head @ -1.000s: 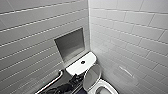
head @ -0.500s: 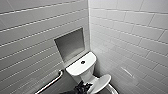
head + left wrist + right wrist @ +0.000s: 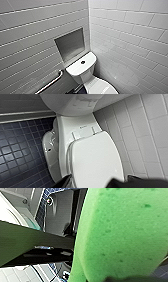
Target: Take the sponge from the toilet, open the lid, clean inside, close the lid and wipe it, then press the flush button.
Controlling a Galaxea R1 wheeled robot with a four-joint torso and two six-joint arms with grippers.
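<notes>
Sponge [image 3: 120, 233] sits clamped in right pincer [image 3: 76, 248], bulging well past it. Lid [image 3: 95, 161] down, just beneath left pincer [image 3: 90, 182], jaws apart. Looks like lid-wipe next, now it's swung shut: bring sponge over the top, go slow on the gloss

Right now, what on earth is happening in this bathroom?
A robot is busy cleaning a toilet. Its right tool seems to be gripping a bright green sponge, seen very close by that arm's camera. The left arm's camera looks down on the white lid, which is shut over the bowl. The toilet stands in a corner of white-tiled walls, its dark flush button on top, beside a wall niche and a grab bar.
</notes>
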